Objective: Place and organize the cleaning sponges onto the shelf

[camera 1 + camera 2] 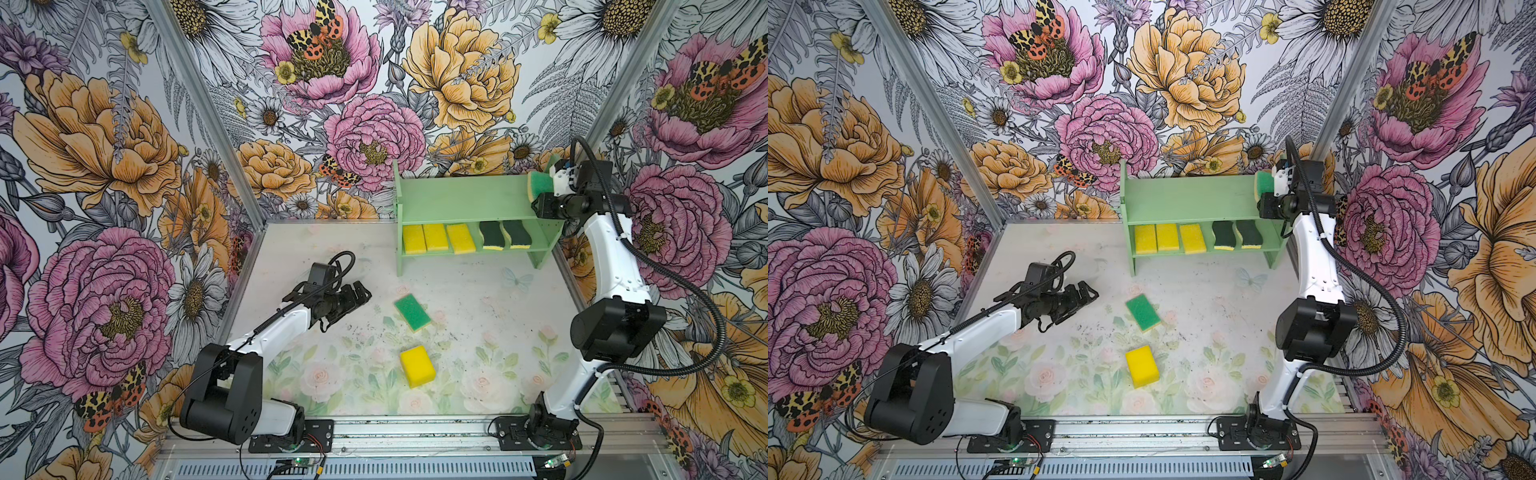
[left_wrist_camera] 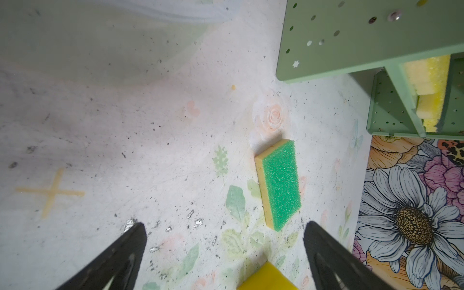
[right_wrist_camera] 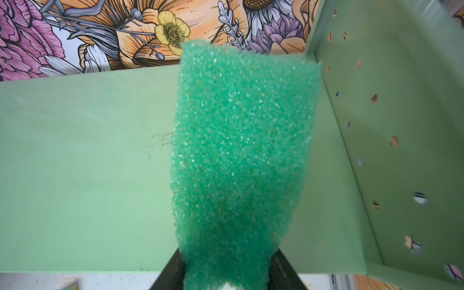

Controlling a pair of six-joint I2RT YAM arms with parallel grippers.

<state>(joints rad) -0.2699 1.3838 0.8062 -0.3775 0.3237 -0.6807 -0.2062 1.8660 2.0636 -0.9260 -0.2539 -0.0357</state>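
A: Where was the teal-topped sponge [image 3: 241, 150] found?

B: It was pinched at one end by the right pincer [image 3: 226, 276], whose jaws were closed on the foam. It was held at the right end of the top tier of the shelf [image 1: 457, 199], close beside the pierced side panel [image 3: 376, 150]. That corner was presumably chosen so the tier could be filled from the edge inward.

A: And the lower tier?

B: Three yellow sponges [image 1: 435, 237] and two wavy dark-topped sponges [image 1: 505, 235] were grouped there by kind.

A: The left pincer [image 2: 223, 226]?

B: It was held open and empty above the bench [image 1: 498, 332], near a second teal sponge [image 1: 412, 312] and a loose yellow sponge [image 1: 417, 366], judged likely next pick-ups.
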